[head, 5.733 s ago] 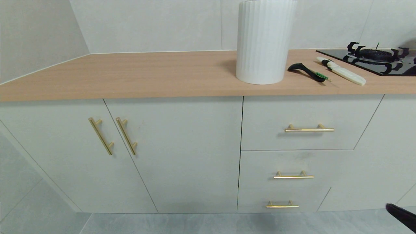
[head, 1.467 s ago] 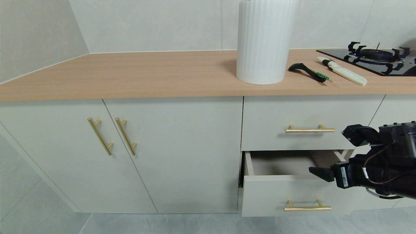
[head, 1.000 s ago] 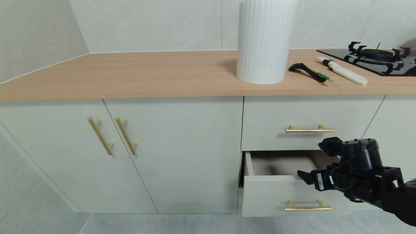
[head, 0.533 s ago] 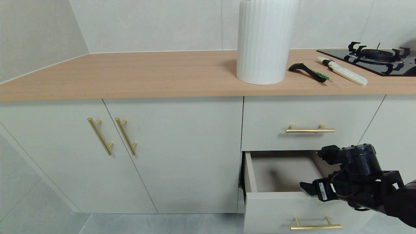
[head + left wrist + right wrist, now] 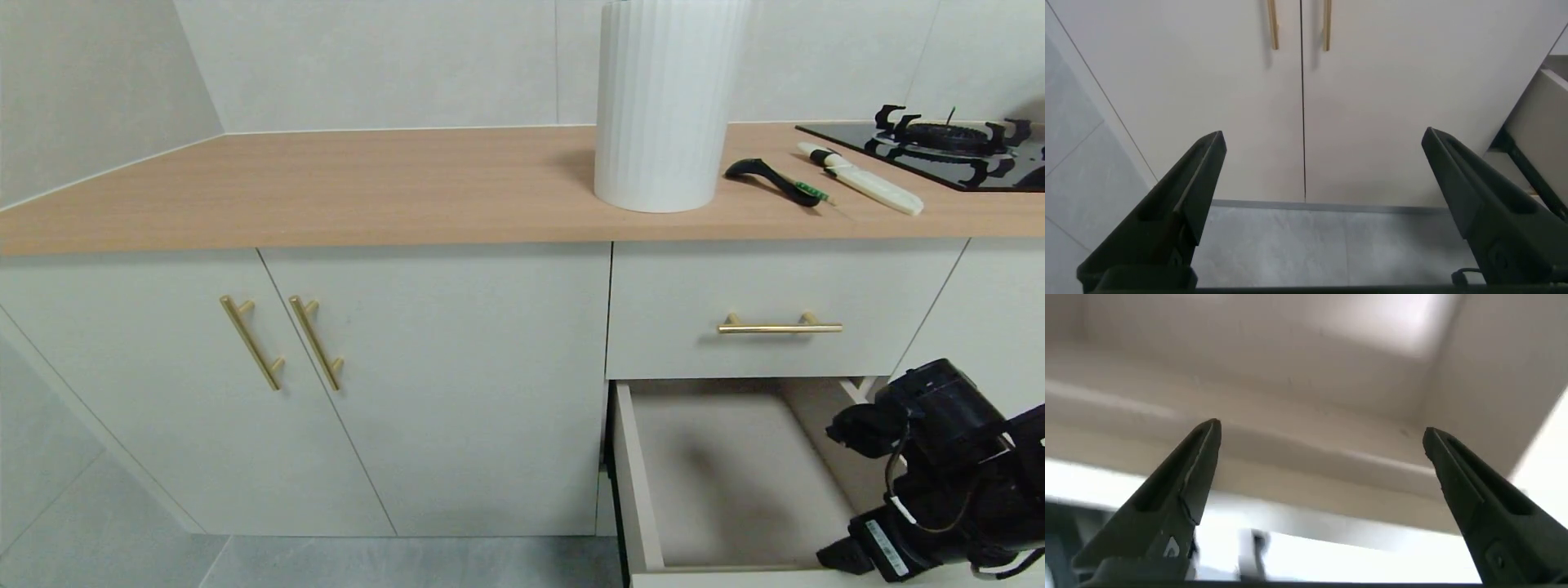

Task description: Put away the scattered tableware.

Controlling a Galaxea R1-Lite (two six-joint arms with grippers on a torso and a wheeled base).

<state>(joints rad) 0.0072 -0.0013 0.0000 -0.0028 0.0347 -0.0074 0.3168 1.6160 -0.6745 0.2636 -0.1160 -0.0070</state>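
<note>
On the wooden counter point(image 5: 367, 184) lie a black-handled peeler with a green tip point(image 5: 774, 180) and a white knife with a black band point(image 5: 862, 189), both to the right of a tall white ribbed canister point(image 5: 660, 106). Below them the middle drawer point(image 5: 633, 482) stands pulled far out, and nothing shows on its floor. My right gripper point(image 5: 845, 494) is open at the drawer's front right corner. From the right wrist, the right gripper point(image 5: 1323, 433) looks into the drawer's inside point(image 5: 1315, 351). My left gripper point(image 5: 1323, 140) is open, low before the cupboard doors.
A black gas hob point(image 5: 947, 151) sits at the counter's far right. The top drawer point(image 5: 780, 328) is closed, with a gold bar handle. Two cupboard doors with gold handles point(image 5: 282, 341) point(image 5: 1298, 24) fill the left. Grey tiled floor point(image 5: 1315, 245) lies below.
The middle drawer has slid much farther out, its front and handle now past the lower edge of the head view. My right gripper has drawn back and down with it.
</note>
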